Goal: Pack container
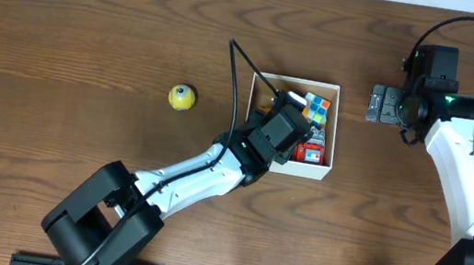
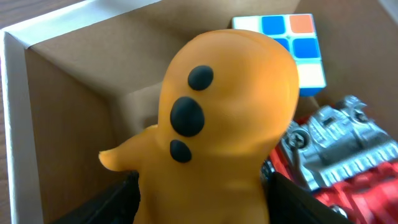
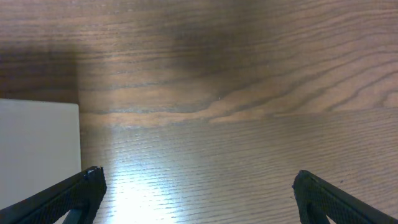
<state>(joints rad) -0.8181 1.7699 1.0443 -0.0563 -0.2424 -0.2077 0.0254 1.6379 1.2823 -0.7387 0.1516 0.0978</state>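
Note:
The container (image 1: 306,171) is a square white box with a brown inside, at the table's middle. My left gripper (image 1: 279,131) is over its left half, closing on an orange ghost-shaped toy (image 2: 224,118) with three black spots, inside the box walls (image 2: 15,124). A colour cube (image 1: 317,107) and a red and silver toy car (image 1: 312,150) lie in the box; both also show in the left wrist view, the cube (image 2: 298,50) and the car (image 2: 339,149). My right gripper (image 1: 378,103) is open and empty, just right of the box, over bare wood (image 3: 199,193).
A small yellow ball (image 1: 182,97) lies on the wooden table left of the box. The box's white outer wall (image 3: 37,149) shows at the left of the right wrist view.

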